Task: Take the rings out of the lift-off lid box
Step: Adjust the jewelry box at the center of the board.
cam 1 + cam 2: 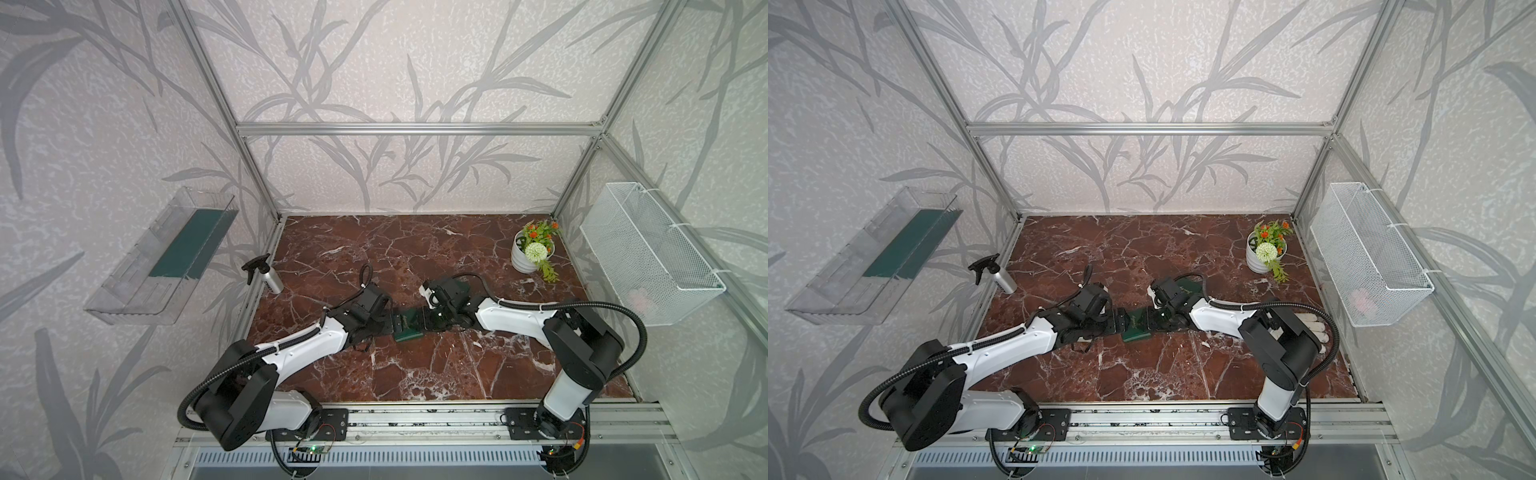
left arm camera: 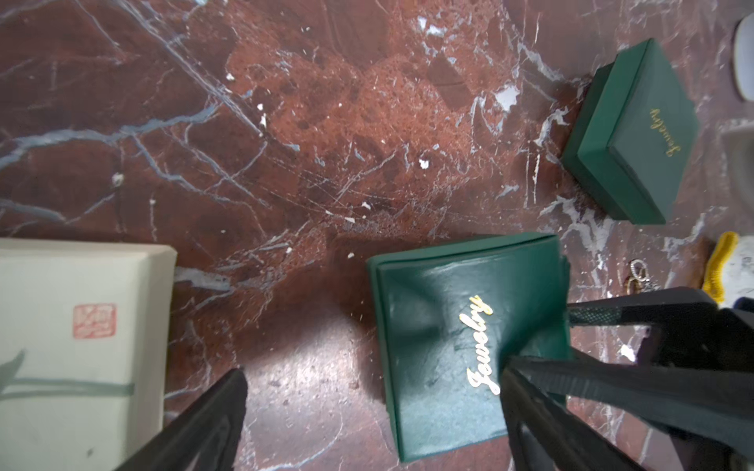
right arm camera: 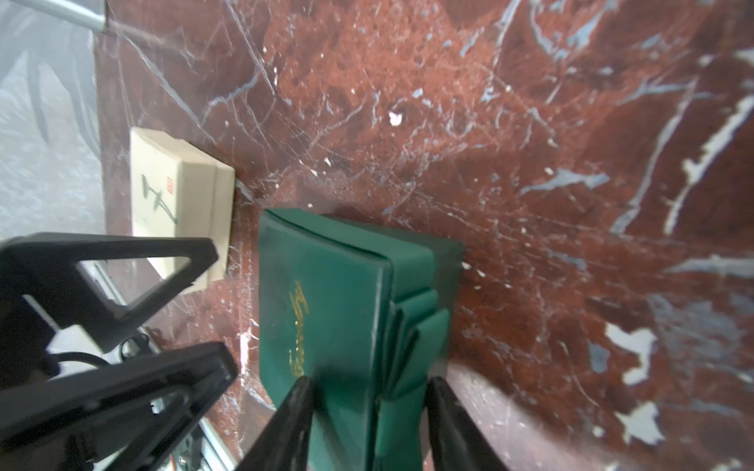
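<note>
Now, green Jewelry box [image 1: 409, 328]: on the marble [image 1: 415, 257], between both grippers.
right gripper [image 3: 369, 381]: fingers astride that box's edge; clamped or not, cannot tell.
left gripper [image 2: 373, 367]: fingers spread wide, one over the box's lid.
rings [image 2: 637, 272]: on the marble near the box.

Green box [image 1: 409, 329] is largely covered by left gripper [image 1: 394, 326] and right gripper [image 1: 426, 319] in both top views; interior not visible. Cream box [image 2: 81, 346] is cut off by the left wrist view's edge. Small shiny metal pieces [image 2: 638, 274] near the frame edge are too small to identify
</note>
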`<state>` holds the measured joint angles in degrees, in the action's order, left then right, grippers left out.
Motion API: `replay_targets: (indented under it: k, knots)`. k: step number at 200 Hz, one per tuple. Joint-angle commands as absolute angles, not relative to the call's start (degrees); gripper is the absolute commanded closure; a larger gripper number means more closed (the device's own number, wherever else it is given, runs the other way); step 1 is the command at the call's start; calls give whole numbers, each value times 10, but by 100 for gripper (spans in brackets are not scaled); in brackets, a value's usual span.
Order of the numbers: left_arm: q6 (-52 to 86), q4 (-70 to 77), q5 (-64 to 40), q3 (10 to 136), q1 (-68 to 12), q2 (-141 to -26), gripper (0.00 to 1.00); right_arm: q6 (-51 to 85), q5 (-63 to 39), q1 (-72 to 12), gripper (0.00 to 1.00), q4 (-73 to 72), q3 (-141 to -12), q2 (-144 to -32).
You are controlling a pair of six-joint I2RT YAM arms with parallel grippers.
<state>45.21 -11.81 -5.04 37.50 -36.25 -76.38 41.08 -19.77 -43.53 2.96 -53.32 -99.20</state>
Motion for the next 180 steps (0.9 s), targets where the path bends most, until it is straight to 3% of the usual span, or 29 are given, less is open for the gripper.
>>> replay_targets:
  k: [1, 39, 127, 161, 180]
  knots:
    - [468, -62, -74, 371, -357, -759, 8, 428, -202, -431, 62, 22, -526, -1009]
    - [473, -27, -102, 366, -352, -778, 8, 438, -200, -425, 70, 22, -519, -1010]
    - [504, 30, -132, 354, -352, -828, 8, 460, -199, -417, 71, 9, -493, -1005]
    - [519, 54, -150, 356, -352, -844, 9, 465, -207, -417, 65, -3, -485, -1007]
    - [528, 64, -156, 354, -352, -845, 9, 464, -209, -417, 57, -6, -484, -1007]
